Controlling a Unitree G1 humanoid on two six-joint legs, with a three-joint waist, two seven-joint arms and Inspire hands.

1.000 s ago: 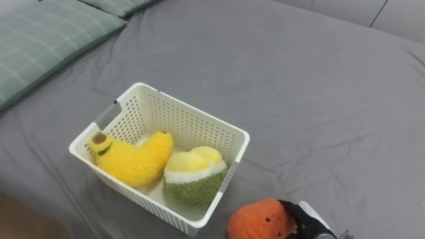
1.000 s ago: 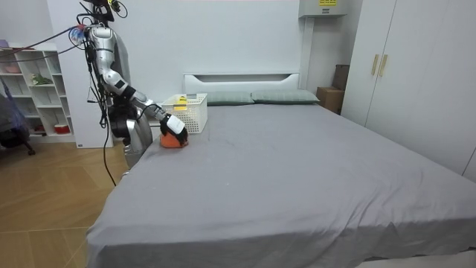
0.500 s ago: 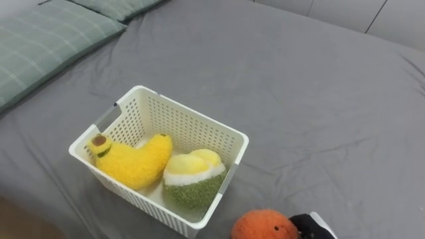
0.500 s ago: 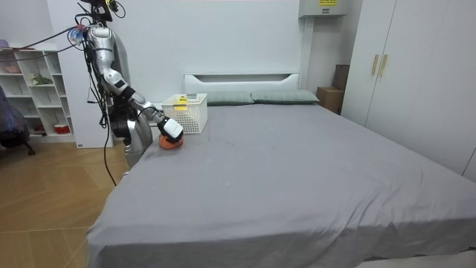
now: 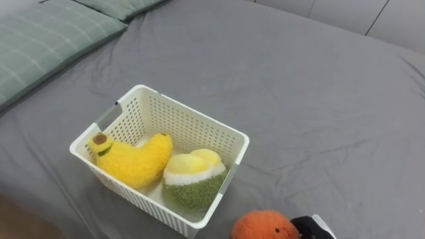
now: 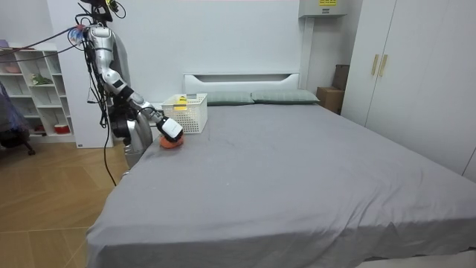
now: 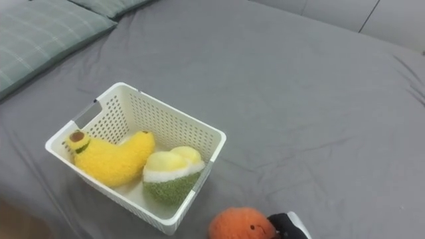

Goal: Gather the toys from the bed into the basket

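A white slatted basket (image 5: 199,119) sits on the grey bed (image 5: 319,99). Inside it lie a yellow banana plush (image 5: 133,159) and a green and yellow durian plush (image 5: 194,176). Right of the basket's near corner, at the picture's bottom edge, is a round orange plush toy (image 5: 262,226). My right hand (image 5: 312,227) is against its right side, dark fingers curled on it. In the room view I stand at the bed's corner, my right hand (image 6: 172,129) reaching down onto the orange toy (image 6: 169,143) in front of the basket (image 6: 190,113).
Green checked pillows (image 5: 46,40) lie at the head of the bed, beyond the basket. The bed's edge runs along the lower left, with wooden floor (image 5: 10,219) below it. A white shelf unit (image 6: 37,97) stands behind me and wardrobes (image 6: 416,74) across the room.
My right hand's fingers have curled in on the orange toy. Hand and toy have shifted slightly towards me and the bed's edge. Basket and its toys have stayed put.
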